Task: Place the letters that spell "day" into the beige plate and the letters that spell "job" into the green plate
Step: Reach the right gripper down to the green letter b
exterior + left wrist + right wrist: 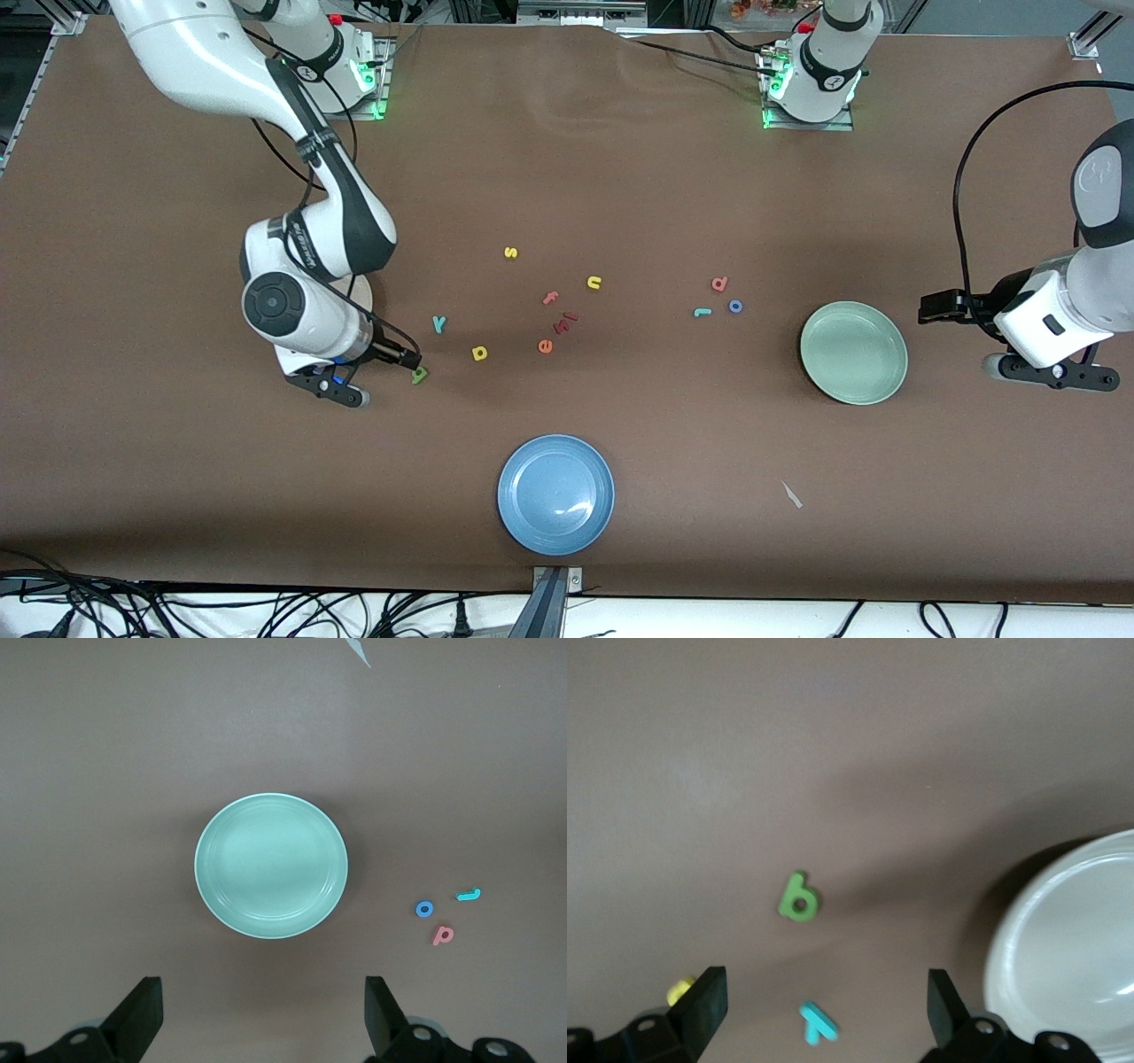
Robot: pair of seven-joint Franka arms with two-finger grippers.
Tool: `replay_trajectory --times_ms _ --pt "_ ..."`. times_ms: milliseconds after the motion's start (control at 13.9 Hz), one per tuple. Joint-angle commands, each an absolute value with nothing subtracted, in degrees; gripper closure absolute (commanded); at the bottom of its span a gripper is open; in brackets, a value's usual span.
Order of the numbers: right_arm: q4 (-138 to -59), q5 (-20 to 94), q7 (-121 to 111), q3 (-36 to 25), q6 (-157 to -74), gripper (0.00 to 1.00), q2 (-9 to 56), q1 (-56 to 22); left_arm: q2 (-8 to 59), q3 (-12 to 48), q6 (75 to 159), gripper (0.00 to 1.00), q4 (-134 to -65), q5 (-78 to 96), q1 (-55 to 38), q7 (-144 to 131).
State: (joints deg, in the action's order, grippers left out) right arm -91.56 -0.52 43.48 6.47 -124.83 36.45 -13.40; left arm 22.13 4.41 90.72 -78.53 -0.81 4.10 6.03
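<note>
My right gripper (409,358) (824,992) hangs open over the table above the teal "y" (438,323) (819,1022). The green "b" (419,375) (799,899) lies just nearer the front camera. The yellow "d" (479,353) lies beside them. The beige plate (365,288) (1072,966) is mostly hidden under the right arm. My left gripper (930,307) (263,988) waits open and empty beside the green plate (853,352) (270,864), at the left arm's end. The teal "j" (702,312) (469,896), blue "o" (735,307) (425,909) and pinkish "p" (719,284) (443,935) lie together toward the table's middle.
A blue plate (555,494) sits near the front edge. In the middle lie a yellow "s" (510,252), a yellow "n" (594,283), a pink "f" (550,298), an orange "e" (545,346) and one more reddish letter (565,321). A white scrap (791,494) lies nearer the front camera than the green plate.
</note>
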Motion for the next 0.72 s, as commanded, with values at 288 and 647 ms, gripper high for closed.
replay_trajectory --times_ms 288,647 --pt "-87.6 -1.3 59.1 5.9 -133.4 0.19 44.6 -15.7 22.1 4.1 90.2 0.0 -78.9 0.9 4.3 5.8" --pt "-88.0 -3.1 62.7 5.9 -133.2 0.35 45.6 -15.8 22.1 4.1 90.2 0.0 -78.9 0.4 4.0 5.8"
